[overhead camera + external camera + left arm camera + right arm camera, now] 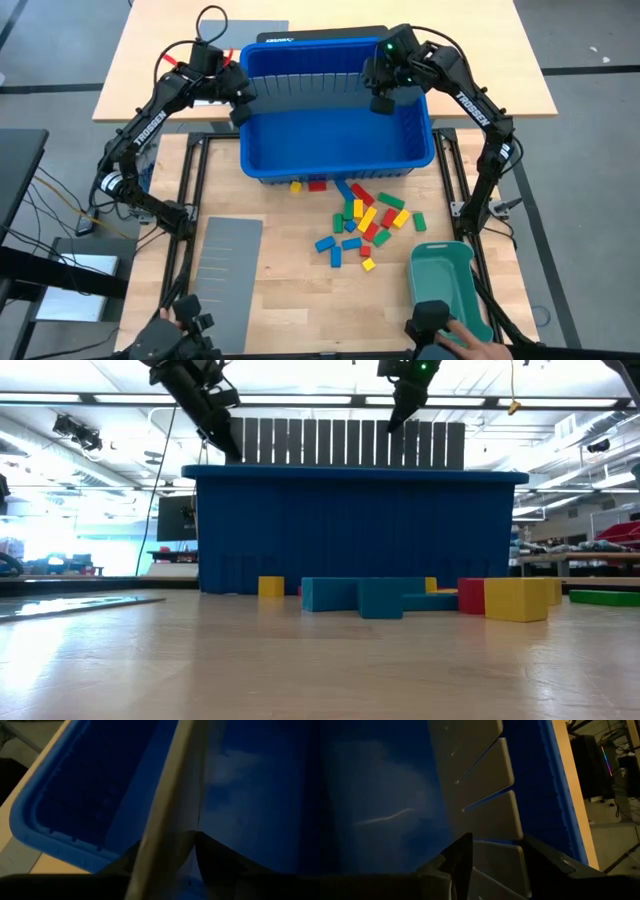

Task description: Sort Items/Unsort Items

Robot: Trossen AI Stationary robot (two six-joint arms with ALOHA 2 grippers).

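Both hands up at blue bin (335, 150), astride upright grey slotted divider (310, 88) standing along bin's 12 o'clock wall. Left hand (240, 105) at divider's 9 o'clock end, right hand (381, 100) at 3 o'clock end; fingers of each apart, sheet between them (contact unclear, looks like release). Blocks (362, 222) loose on tabletop (290, 300), piled just outside bin's 6 o'clock wall, spread toward teal tray (445, 280) at 5 o'clock. Pile's long axis runs 10-to-4. Right hand nearer pile; both must clear bin wall first.
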